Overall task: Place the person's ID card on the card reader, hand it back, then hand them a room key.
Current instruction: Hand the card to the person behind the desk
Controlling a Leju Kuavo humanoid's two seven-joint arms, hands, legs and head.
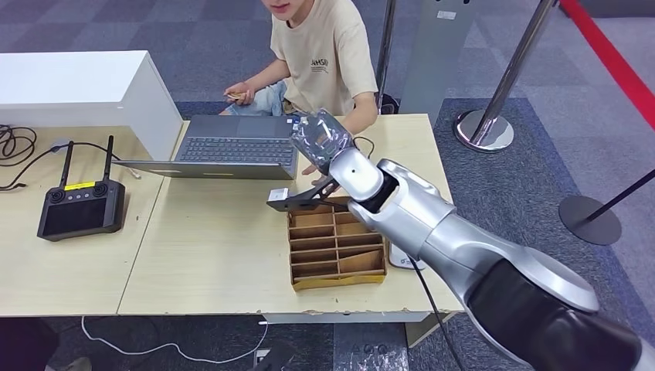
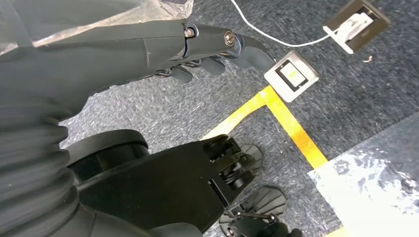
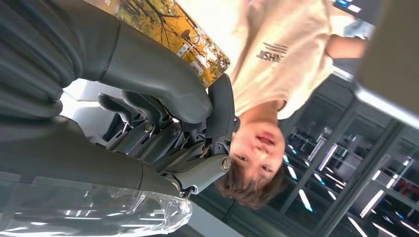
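My right hand (image 1: 320, 141), wrapped in clear plastic, reaches over the table's far side toward the seated person (image 1: 320, 54). In the right wrist view something showing yellow autumn trees is behind this hand's thumb. The person's hand (image 1: 312, 168) is just under my right hand, beside the laptop. Their other hand (image 1: 239, 94) holds something small and brownish. A white flat device (image 1: 400, 260) with a cable lies partly under my forearm. My left hand (image 2: 207, 49) hangs over the floor and holds nothing.
A wooden compartment box (image 1: 337, 249) stands below my right wrist, with the wrist's camera and its dark mount over its far edge. An open laptop (image 1: 232, 148), a black controller (image 1: 81, 207) and a white cabinet (image 1: 77, 85) are to the left. Barrier posts (image 1: 485, 127) stand at the right.
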